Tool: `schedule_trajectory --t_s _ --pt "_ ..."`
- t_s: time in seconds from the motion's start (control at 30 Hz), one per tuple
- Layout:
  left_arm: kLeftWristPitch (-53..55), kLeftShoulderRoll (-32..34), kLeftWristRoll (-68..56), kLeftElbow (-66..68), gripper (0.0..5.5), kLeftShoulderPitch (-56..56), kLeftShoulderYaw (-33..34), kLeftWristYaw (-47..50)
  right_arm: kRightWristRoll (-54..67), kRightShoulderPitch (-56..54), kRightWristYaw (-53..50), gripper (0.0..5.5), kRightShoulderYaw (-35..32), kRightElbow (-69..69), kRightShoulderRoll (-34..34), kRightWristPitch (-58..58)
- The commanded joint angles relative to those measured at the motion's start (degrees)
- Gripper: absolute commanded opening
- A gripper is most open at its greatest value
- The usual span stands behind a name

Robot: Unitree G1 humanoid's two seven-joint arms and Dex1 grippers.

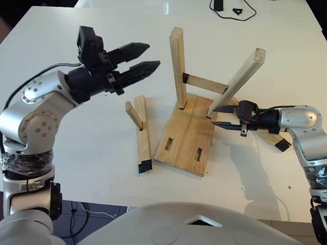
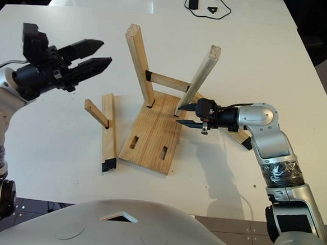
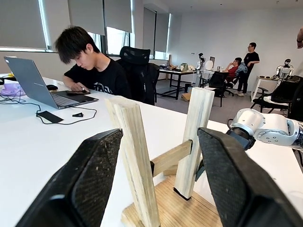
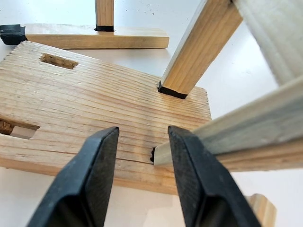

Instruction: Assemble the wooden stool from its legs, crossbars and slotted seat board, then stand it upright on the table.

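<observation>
seat board (image 1: 185, 136) lies flat mid-worktop (image 1: 67, 138) | I see two legs (image 1: 177, 64) upright in its far slots, crossbar (image 1: 206, 84) joining them | loose leg (image 1: 144, 135) flat, just left of the board | left fingers (image 1: 136, 47) wide apart, empty, raised left of the legs | right fingers (image 1: 226, 109) parted, empty, at the right-hand leg's foot

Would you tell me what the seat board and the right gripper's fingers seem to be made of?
Seat board: pale wood, apparently unvarnished; long grain lines, matte face. Fingers of the right gripper: black, probably rubber or plastic; matte, finely speckled surface.
</observation>
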Motion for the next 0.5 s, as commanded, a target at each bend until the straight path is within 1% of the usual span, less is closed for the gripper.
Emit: schedule_trajectory --t_s 0.03,0.1,0.23,0.5 --pt "-4.4 -2.7 8.8 7.2 2.93 7.2 -6.7 -1.3 -1.0 0.3 -0.8 1.91 0.6 -0.2 0.5 -0.4" --pt "-6.2 -3.8 10.4 9.1 2.93 8.5 -7.6 -2.0 -1.1 0.3 -0.8 1.91 0.7 -0.2 0.4 -0.4" --pt "-5.5 -4.4 6.7 6.1 2.93 5.5 -5.5 -1.1 -1.0 0.2 -0.4 1.91 0.5 0.0 0.1 -0.4" --pt "-1.3 -1.3 0.8 -7.6 2.93 4.5 1.4 4.5 -0.2 -3.1 1.7 1.91 0.8 3.0 1.5 -0.6"
